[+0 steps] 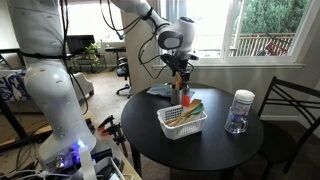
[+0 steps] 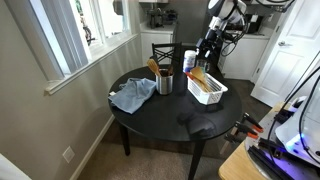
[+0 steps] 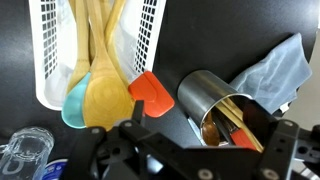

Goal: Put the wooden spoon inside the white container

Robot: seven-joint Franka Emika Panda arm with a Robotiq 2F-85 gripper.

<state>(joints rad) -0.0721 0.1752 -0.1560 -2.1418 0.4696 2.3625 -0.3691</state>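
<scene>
The long wooden spoon (image 3: 104, 95) already lies inside the low white slotted plastic basket (image 3: 45, 55), so the gripper (image 1: 180, 84), seemingly spread and empty well above, is already clear.

No text, label, brand, number or sign is legible in any view.

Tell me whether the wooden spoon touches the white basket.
Touching: the wrist view shows the wooden spoon lying in the white basket, bowl overhanging its rim.
</scene>
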